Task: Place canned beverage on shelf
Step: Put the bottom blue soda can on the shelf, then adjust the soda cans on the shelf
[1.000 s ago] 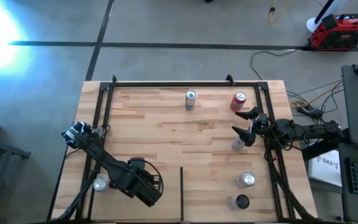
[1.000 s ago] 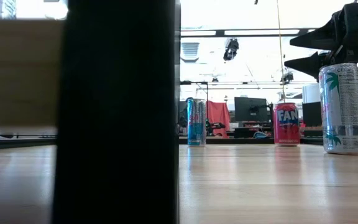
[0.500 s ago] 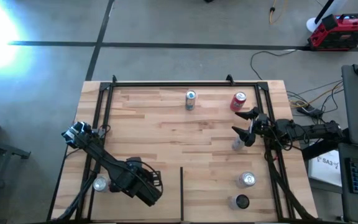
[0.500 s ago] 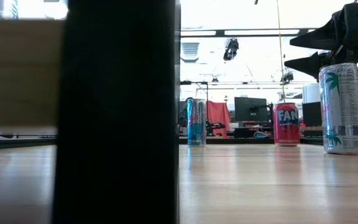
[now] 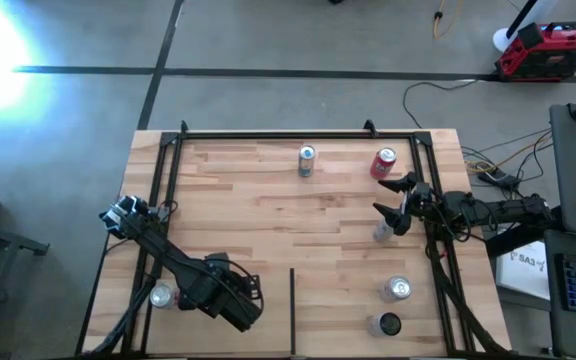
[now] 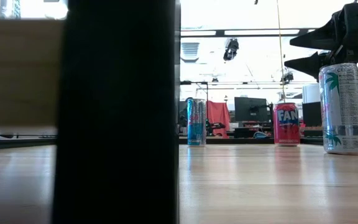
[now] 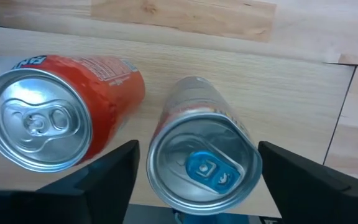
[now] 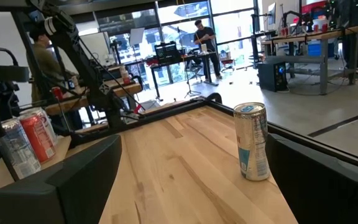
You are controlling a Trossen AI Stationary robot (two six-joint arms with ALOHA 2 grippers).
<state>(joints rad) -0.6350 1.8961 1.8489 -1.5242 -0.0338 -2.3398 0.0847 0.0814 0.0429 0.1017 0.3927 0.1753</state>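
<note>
Your counter is a wide butcher-block board framed by black rails, with a short black divider strip (image 5: pixel 292 310) rising from its near edge; in the low view that strip blocks the left half of the picture.

Your left arm lies across the near-left corner, its claw (image 5: pixel 236 308) well above the table top, over the raised shelf just left of the divider. Its wrist view shows the fingers (image 7: pixel 104 180) spread wide on either side of a silver can with a blue tab (image 7: pixel 204 155), not touching it. An orange-red can (image 7: pixel 55 118) stands just beside that silver one.

Your right arm reaches in from the right rail, and its claw (image 5: pixel 395 206) hangs open over the board's right side, above and just next to a tall white can printed with palm leaves (image 6: pixel 342 107). In its wrist view the fingers (image 8: pixel 79 174) are apart and hold nothing.

Five more cans stand upright on the board:
- a slim silver-and-blue can (image 5: pixel 306 159) at the far edge, near the middle
- a red can (image 5: pixel 383 163) to its right, also near the far rail
- a silver-topped can (image 5: pixel 397 289) near the right front
- a dark-topped can (image 5: pixel 389 324) just in front of that one
- a silver can (image 5: pixel 160 296) at the left rail, beside your left arm
</note>
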